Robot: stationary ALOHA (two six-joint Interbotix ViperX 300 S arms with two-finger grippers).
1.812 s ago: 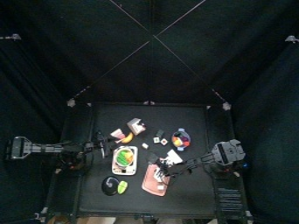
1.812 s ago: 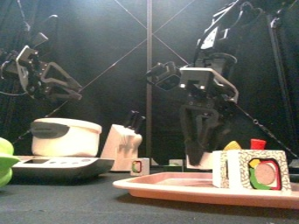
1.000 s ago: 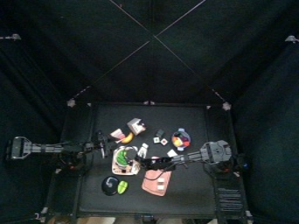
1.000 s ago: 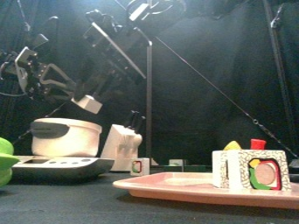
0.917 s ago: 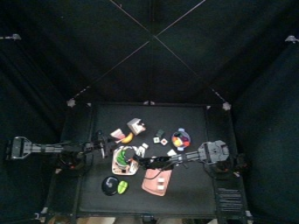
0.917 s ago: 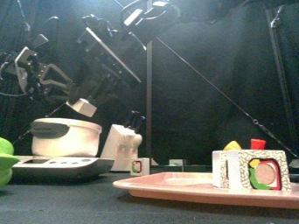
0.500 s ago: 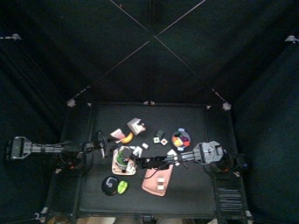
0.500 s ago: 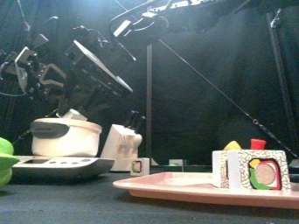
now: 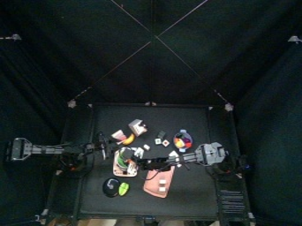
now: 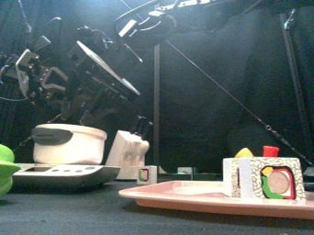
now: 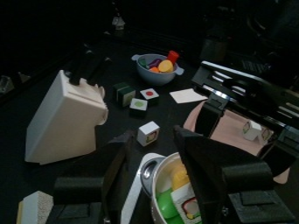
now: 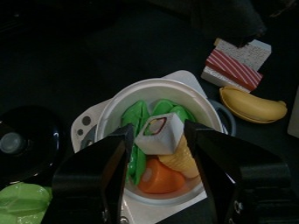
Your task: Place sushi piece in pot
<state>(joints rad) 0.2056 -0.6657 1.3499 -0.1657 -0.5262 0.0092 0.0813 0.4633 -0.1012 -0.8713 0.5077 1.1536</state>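
over the round white pot (image 12: 158, 131) with green, orange and yellow toy food inside, the right gripper (image 12: 163, 162) hangs with its jaws spread wide. the small white sushi piece with a dark side (image 12: 163, 134) sits between the jaws on top of the pot's contents (contact with the jaws cannot be confirmed). placement appears essentially done; remaining work is likely withdrawal of the arm. the left gripper (image 11: 152, 171) rests beside the pot, jaws apart and empty.
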